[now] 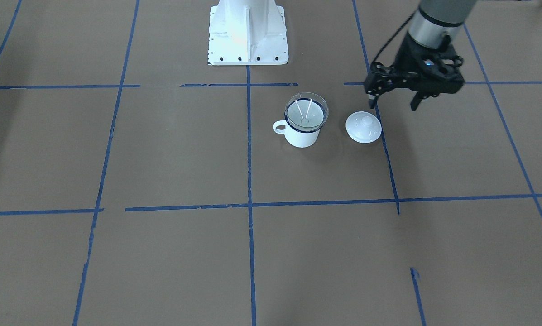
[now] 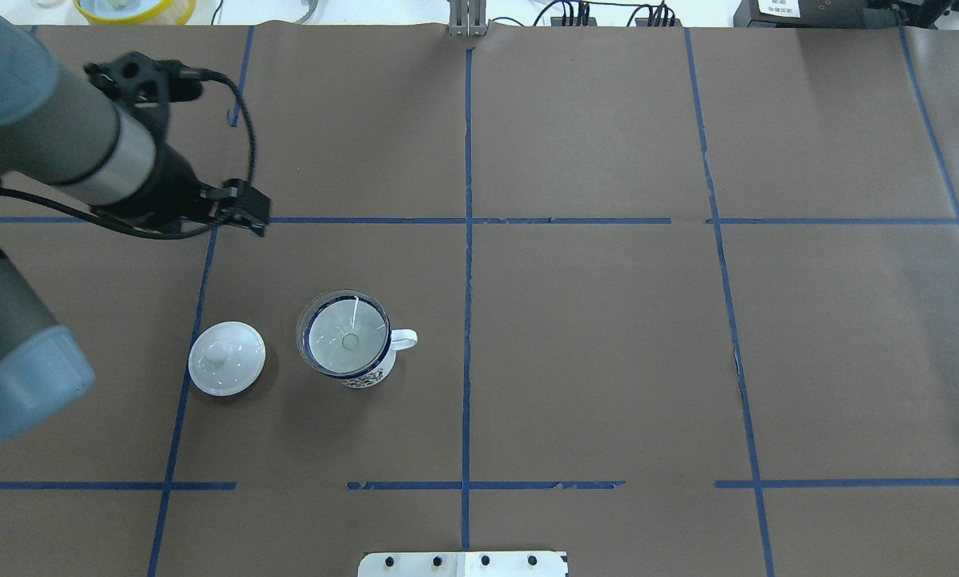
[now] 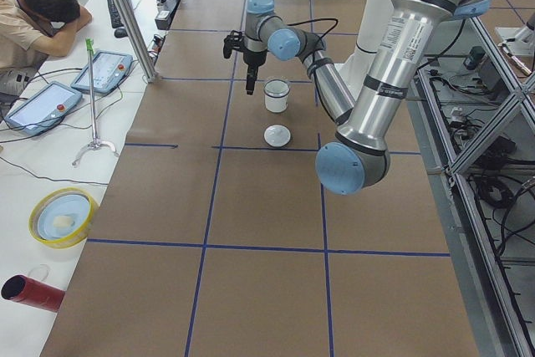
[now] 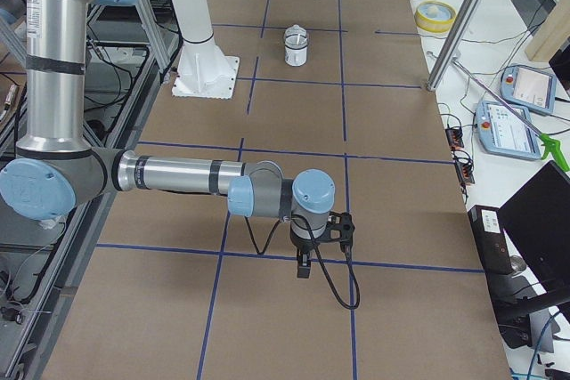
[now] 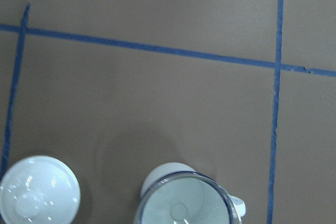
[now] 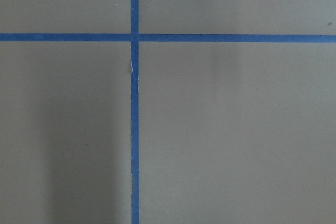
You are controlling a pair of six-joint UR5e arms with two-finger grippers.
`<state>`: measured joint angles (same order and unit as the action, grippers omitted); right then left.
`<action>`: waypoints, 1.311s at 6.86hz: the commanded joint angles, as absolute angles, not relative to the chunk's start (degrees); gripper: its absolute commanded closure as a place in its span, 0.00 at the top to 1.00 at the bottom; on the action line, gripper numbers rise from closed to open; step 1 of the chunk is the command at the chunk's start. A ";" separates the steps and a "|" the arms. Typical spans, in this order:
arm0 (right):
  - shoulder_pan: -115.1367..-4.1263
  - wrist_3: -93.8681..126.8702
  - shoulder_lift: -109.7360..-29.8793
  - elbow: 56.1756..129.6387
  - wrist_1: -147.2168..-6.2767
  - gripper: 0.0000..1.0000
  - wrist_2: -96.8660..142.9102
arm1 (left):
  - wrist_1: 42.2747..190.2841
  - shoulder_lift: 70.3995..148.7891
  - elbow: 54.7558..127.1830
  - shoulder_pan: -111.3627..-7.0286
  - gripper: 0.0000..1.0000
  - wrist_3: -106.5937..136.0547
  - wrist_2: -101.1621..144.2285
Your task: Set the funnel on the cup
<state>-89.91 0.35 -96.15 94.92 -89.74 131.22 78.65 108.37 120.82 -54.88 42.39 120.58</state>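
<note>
The clear funnel sits upright in the mouth of the white mug with a dark blue rim, the cup, spout down inside it. Both show in the overhead view, the funnel over the cup, and at the bottom edge of the left wrist view. My left gripper is open and empty. It hangs above the table, apart from the cup, beyond the lid. My right gripper shows only in the exterior right view, far from the cup, and it is open.
A round white domed lid with a knob lies on the table beside the cup, on the left arm's side. The robot's white base stands behind the cup. Blue tape lines cross the brown table cover.
</note>
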 commanded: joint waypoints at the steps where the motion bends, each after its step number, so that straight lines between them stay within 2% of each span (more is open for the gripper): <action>1: -89.91 0.35 -96.15 94.92 -89.74 1.00 131.22 | 78.49 98.03 109.24 -76.28 1.00 1.97 131.89; 2: -89.91 0.35 -96.15 94.92 -89.74 1.00 131.22 | 77.79 97.82 101.94 -82.29 1.00 -9.38 132.45; 4: -89.91 0.35 -96.15 94.92 -89.74 1.00 131.22 | 77.34 92.06 96.18 -86.99 1.00 -10.28 132.62; 6: -89.91 0.35 -96.15 94.83 -89.74 1.00 131.22 | 78.56 85.56 97.63 -95.08 1.00 -10.46 136.81; 9: -89.91 0.35 -96.15 94.83 -89.74 1.00 131.22 | 78.49 86.57 99.14 -95.10 1.00 -9.93 136.23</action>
<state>-89.91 0.35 -96.15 94.89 -89.74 131.22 78.37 86.28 98.78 -94.98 -10.10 136.44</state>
